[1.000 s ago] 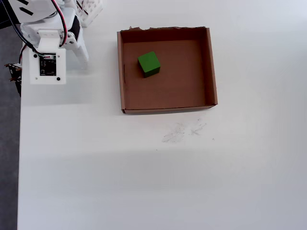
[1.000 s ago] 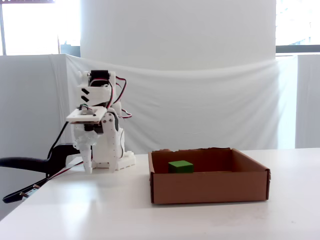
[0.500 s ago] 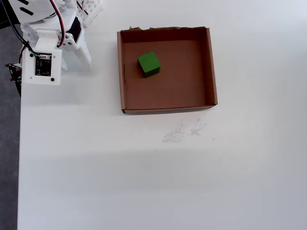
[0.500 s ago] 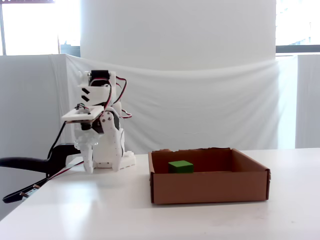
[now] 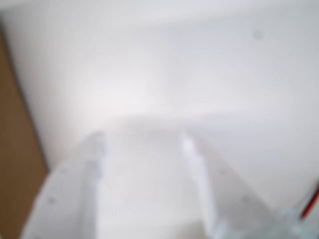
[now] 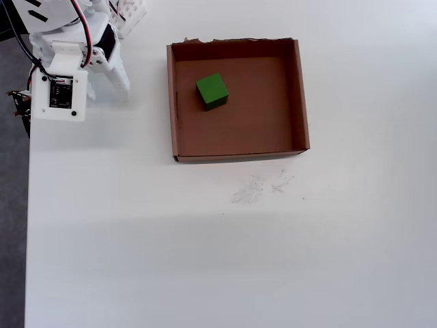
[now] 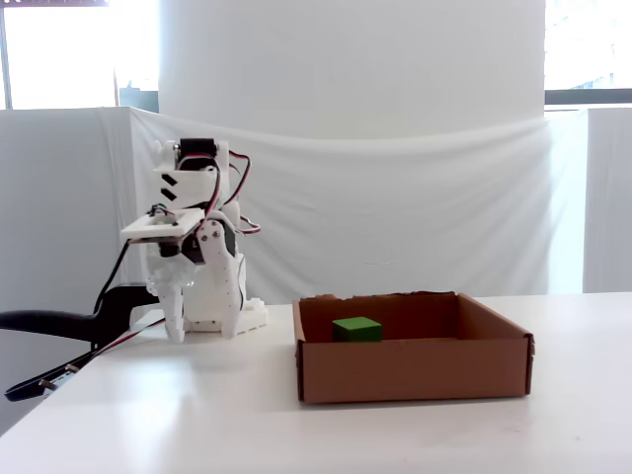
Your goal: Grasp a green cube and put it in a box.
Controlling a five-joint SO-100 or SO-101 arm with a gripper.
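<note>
Small bright-green cube (image 6: 212, 91): inside shallow brown cardboard box (image 6: 298, 96), well apart from gripper.
White two-finger gripper (image 5: 144, 144): fingers parted, empty.

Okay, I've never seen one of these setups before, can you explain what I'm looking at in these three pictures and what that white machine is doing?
The white machine is a small robot arm standing on a white table. At its tip is a two-fingered tool for picking things up.

One picture looks straight down from above. Another is taken from the side, at table height. The blurry one comes from a camera riding on the arm itself, looking along the tool's fingers; it is too soft to tell whether they are open or shut, but nothing shows between them.

On the table sits a shallow brown cardboard box with one ragged edge. A small green cube lies inside it, toward the upper left in the overhead view.

The arm is folded back near the table's corner, well away from the box, holding nothing.
</note>
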